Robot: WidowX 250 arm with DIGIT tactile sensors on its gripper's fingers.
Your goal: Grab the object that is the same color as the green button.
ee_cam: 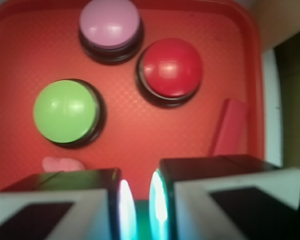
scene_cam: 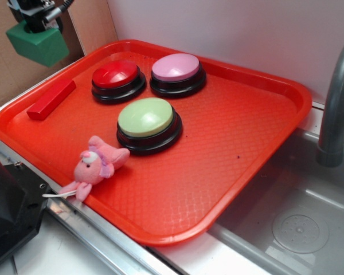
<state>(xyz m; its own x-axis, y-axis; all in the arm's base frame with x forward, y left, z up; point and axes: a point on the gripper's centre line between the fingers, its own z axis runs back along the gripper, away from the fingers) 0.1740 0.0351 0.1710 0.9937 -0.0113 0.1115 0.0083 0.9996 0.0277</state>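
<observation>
One gripper (scene_cam: 39, 26): fingers closed on the green block (scene_cam: 38, 44), lifted above the tray's far left corner.
Green block: clear of the tray (scene_cam: 246, 137), pinched between the fingertips (ee_cam: 124, 206).
Green button (scene_cam: 146, 117): mid-tray.
Red button (scene_cam: 116, 74), pink button (scene_cam: 176, 67): side by side toward the back edge.
Red bar (scene_cam: 51, 99): along the left edge.
Pink plush toy (scene_cam: 94, 165): front-left edge.

Red tray (scene_cam: 258, 114) w/ diamond texture; 3 black-based buttons: green button (scene_cam: 145, 116), red (scene_cam: 115, 74), pink (scene_cam: 176, 66); dark green block (scene_cam: 38, 43).
</observation>
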